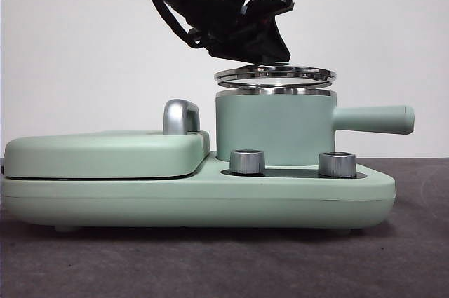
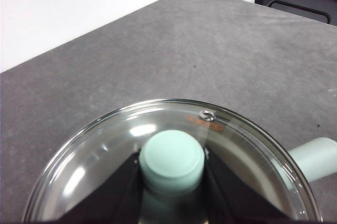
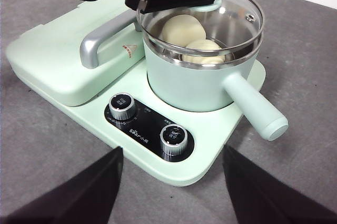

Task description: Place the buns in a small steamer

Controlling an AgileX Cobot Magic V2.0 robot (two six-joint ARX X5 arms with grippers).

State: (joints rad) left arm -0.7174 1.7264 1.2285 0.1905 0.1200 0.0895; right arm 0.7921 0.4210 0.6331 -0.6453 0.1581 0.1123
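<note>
**Front view: lid held just above the pot rim, off-centre drop is the main risk**

Left gripper (image 2: 171,182) has its jaws closed on the green knob (image 2: 171,161) of the glass lid (image 1: 274,74). The lid hangs slightly tilted, just above the steel rim of the small steamer (image 1: 273,130), not seated. Both buns (image 3: 181,29) are already inside the pot, seen through the glass from the right wrist view: a smooth one (image 3: 180,28) and a second one (image 3: 204,50) touching it.

Risks, my read:
- The tilt means one edge could land first. The lid could then skid sideways or sit cocked on the rim.
- The knob is smooth and round, and the grip looks narrow, so it may twist or slip on release.
- If the lid is going on, a push against the rim could nudge the pot on its base (image 1: 210,193).

Hard to make out:
- Whether the lid is going on or coming off.
- Detail on the second bun, because of glare on the glass.
- The left wrist view cuts off the lid's near edge.
- The front view hides the buns entirely.

Right gripper (image 3: 171,192) waits well back from the appliance, jaws spread, holding nothing.
</note>
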